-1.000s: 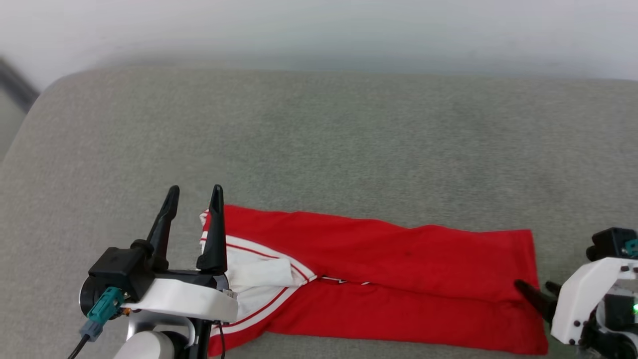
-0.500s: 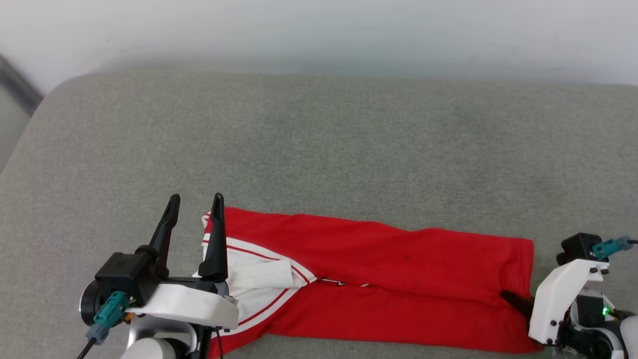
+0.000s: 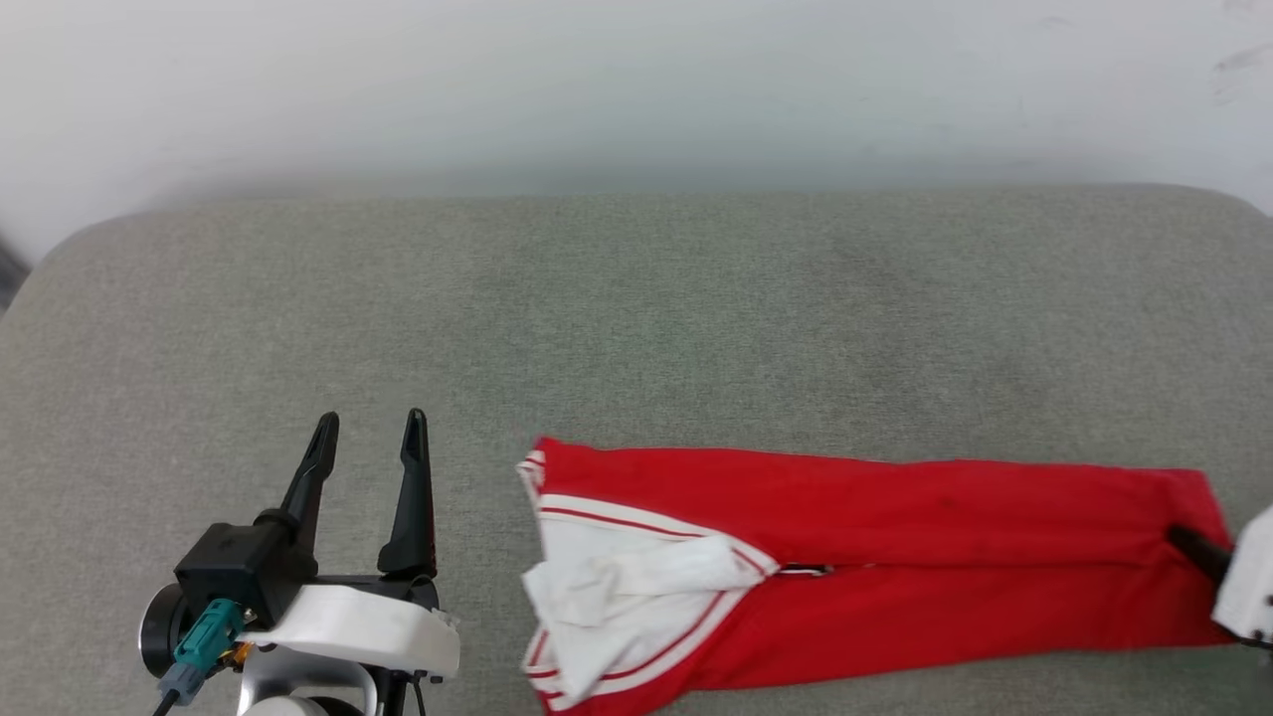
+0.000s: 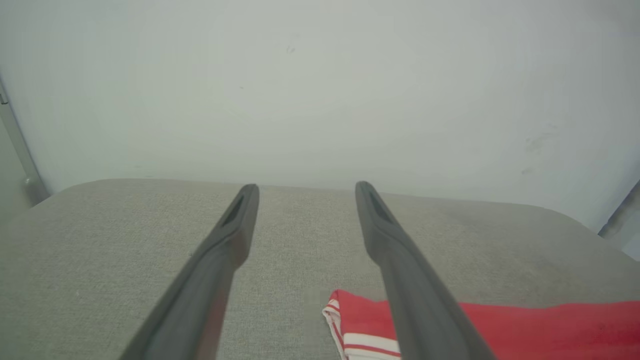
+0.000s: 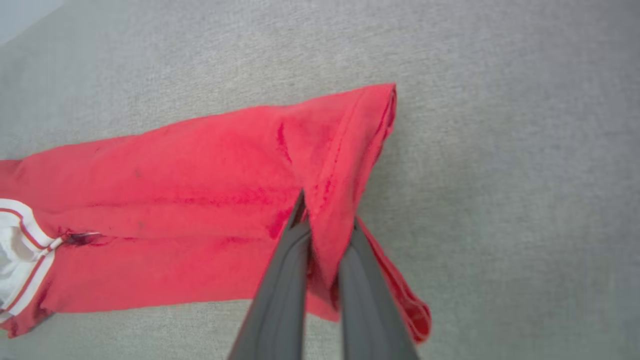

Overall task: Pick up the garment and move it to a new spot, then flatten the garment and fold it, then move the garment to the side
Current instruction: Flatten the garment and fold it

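Note:
The garment lies folded into a long red strip on the grey cushion, with its white sleeve and striped trim bunched at the left end. My right gripper is at the strip's right end. In the right wrist view this gripper is shut on the garment, with a fold of the red hem pinched and lifted between its fingers. My left gripper stands open over bare cushion, left of the striped end and apart from it. In the left wrist view the garment shows low on the right, beside that gripper.
The grey cushioned surface spreads wide behind and to the left of the strip. A pale wall runs along its far edge. The cushion's rounded left corner drops away at the far left.
My right gripper has shut on the red hem and drawn the strip to the right, away from my left gripper. The head camera has also shifted.

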